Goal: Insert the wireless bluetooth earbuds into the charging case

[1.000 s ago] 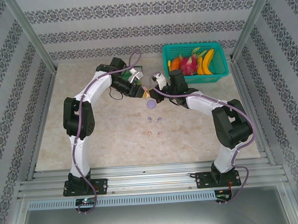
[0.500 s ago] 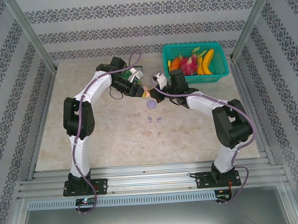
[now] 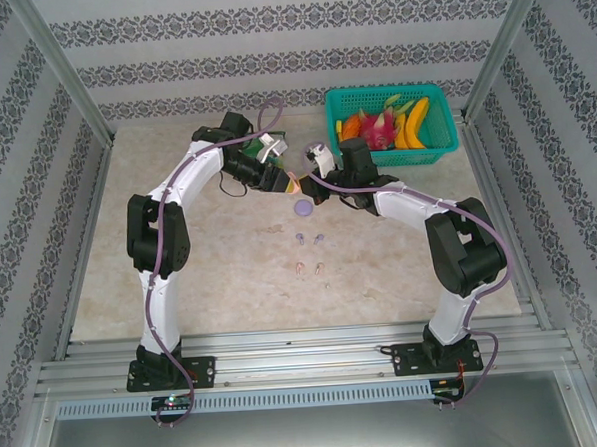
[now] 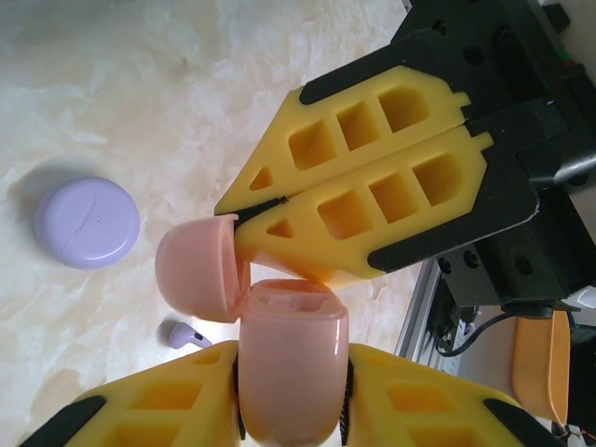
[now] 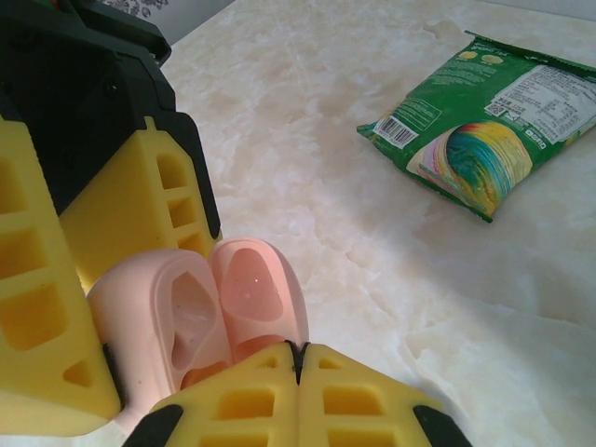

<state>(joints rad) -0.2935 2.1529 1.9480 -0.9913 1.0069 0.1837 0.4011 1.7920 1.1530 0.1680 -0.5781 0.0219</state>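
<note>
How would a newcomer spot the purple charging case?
Find the teal fruit basket at the far right, then look left to where the left pincer and right pincer meet at an open pink case. Just nearer lies the lilac case: a closed round disc, far bigger than the tiny earbuds nearby.

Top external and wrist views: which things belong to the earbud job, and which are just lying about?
Job: pink charging case, lid open; purple charging case; purple earbuds; pink earbuds.
Lying about: fruit basket; green snack packet.
</note>
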